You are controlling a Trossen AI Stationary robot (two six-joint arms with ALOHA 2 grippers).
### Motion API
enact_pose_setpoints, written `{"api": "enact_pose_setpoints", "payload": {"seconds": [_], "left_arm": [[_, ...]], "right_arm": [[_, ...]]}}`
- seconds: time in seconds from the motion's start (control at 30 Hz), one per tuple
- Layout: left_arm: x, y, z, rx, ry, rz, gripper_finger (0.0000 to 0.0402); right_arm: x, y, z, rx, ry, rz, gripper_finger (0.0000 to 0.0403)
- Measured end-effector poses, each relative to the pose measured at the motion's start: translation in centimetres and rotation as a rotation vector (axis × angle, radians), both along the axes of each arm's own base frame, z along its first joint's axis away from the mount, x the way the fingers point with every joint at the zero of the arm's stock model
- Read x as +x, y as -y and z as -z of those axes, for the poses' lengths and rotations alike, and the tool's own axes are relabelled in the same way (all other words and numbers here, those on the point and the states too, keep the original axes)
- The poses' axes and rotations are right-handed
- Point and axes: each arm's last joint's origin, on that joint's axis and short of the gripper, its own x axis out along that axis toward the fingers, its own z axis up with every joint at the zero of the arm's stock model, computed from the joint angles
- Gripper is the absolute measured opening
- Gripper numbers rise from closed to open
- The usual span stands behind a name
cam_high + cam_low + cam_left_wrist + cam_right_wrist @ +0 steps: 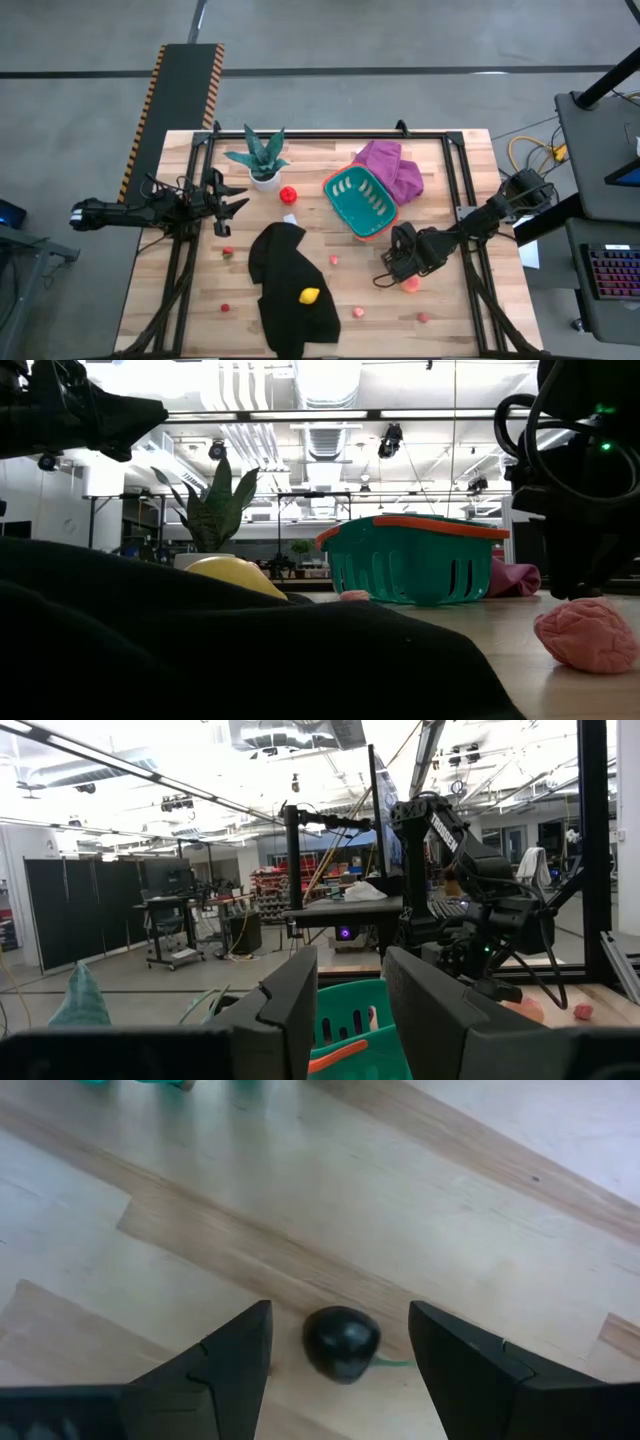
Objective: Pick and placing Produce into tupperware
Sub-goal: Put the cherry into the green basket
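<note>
The teal tupperware [362, 200] with an orange rim stands mid-table, and also shows in the low view [420, 565]. My right gripper [388, 274] hangs open just above the table near its right front, beside a pink lumpy produce piece [411, 285] [587, 635]. In the right wrist view my right gripper [340, 1315] has a small dark round thing [342, 1342] with a thin green stem lying on the wood between its fingers, untouched. A yellow produce piece [310, 296] lies on a black cloth [290, 290]. My left gripper [238, 200] waits open at the table's left, pointing at the tupperware [345, 1020].
A potted plant [258, 155] and a red produce piece [288, 195] sit left of the tupperware, and a purple cloth [390, 168] lies behind it. Small red and pink pieces [228, 252] [333, 260] [357, 313] [423, 318] lie scattered on the near half of the table.
</note>
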Motion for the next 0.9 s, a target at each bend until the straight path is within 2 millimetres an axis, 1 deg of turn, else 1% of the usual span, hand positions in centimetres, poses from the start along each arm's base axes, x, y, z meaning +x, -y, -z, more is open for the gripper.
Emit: {"api": "enact_pose_setpoints", "payload": {"seconds": [0.43, 0.9], "left_arm": [[0.0, 0.0, 0.0, 0.0, 0.0, 0.0, 0.0108], [0.0, 0.0, 0.0, 0.0, 0.0, 0.0, 0.0108]], "right_arm": [[-0.18, 0.04, 0.15, 0.005, -0.034, -0.049, 0.0226], [-0.19, -0.02, 0.17, 0.009, -0.074, -0.145, 0.0226]]}}
